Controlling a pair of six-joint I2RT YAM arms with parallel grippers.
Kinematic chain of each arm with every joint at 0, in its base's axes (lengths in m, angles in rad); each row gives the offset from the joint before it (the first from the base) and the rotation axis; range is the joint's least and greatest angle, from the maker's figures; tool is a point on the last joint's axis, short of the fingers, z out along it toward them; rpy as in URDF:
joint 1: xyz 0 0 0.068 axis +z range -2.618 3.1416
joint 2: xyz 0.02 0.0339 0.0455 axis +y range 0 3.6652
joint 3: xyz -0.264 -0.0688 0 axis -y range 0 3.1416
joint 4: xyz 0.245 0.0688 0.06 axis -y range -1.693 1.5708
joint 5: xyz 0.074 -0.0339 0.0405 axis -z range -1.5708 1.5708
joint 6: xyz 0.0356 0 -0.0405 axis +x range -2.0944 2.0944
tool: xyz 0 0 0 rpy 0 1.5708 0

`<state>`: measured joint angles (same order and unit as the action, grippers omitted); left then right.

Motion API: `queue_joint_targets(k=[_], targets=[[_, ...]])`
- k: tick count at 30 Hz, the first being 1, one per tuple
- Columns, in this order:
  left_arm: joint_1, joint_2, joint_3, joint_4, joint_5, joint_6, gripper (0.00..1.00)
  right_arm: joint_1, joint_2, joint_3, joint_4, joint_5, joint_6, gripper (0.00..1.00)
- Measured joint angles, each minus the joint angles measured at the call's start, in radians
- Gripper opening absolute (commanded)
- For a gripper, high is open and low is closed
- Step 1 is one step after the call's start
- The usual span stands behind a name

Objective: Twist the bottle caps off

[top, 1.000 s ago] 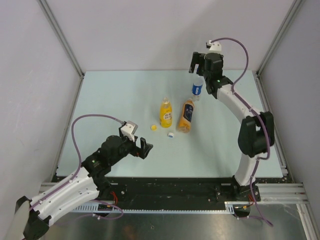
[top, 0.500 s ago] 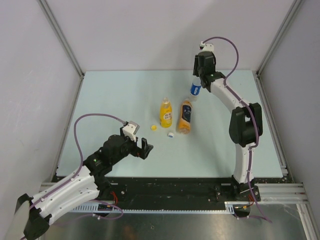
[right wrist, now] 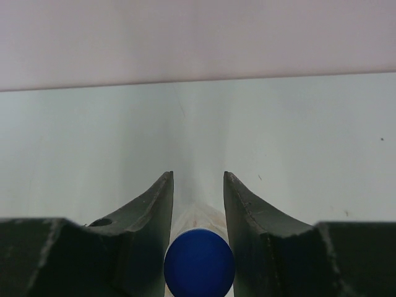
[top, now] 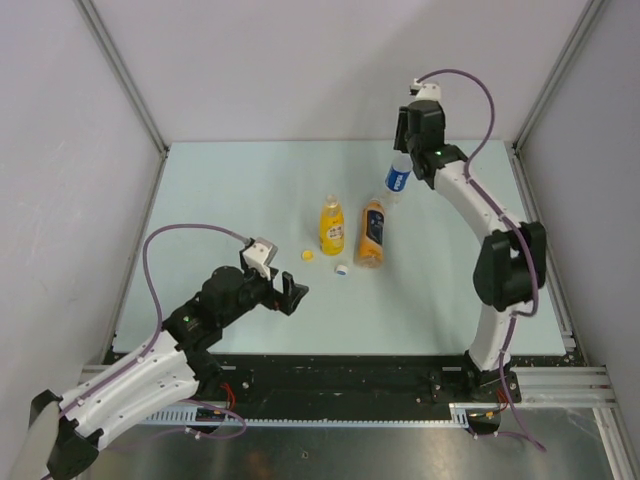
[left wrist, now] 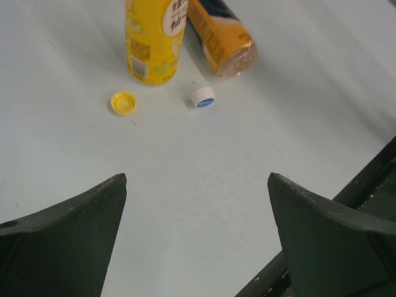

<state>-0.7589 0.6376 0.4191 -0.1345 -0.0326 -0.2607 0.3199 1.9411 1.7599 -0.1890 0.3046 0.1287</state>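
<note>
Bottles (top: 372, 232), three. Caps, three: yellow cap (left wrist: 123, 103), white cap (left wrist: 203, 97) loose; blue cap (right wrist: 199, 263) pinched in right gripper (right wrist: 198, 179). Left gripper (left wrist: 198, 185) wide, empty.

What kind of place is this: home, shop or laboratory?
Probably a laboratory robot cell. Plain white walls on metal frame posts enclose a pale table, the left arm and right arm are bolted at its near edge, and the props are small drink bottles and loose caps.
</note>
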Motion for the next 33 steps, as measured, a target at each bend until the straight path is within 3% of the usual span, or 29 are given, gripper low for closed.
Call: queue_joint_targets(k=[10,15,24,33], targets=[[0.000,-0.083,0.065,0.000,0.026,0.000,0.99,0.053,-0.462,-0.164,0.008,-0.042,0.013,0.00],[0.000,-0.102,0.079,-0.001,0.068,0.008,0.99,0.072,-0.656,-0.238,-0.001,-0.152,0.043,0.00],[0.000,-0.098,0.140,0.002,0.174,0.028,0.99,0.071,-0.870,-0.323,-0.032,-0.558,0.110,0.00],[0.000,-0.098,0.183,0.062,0.309,0.068,0.99,0.076,-0.884,-0.326,-0.037,-1.005,0.175,0.00]])
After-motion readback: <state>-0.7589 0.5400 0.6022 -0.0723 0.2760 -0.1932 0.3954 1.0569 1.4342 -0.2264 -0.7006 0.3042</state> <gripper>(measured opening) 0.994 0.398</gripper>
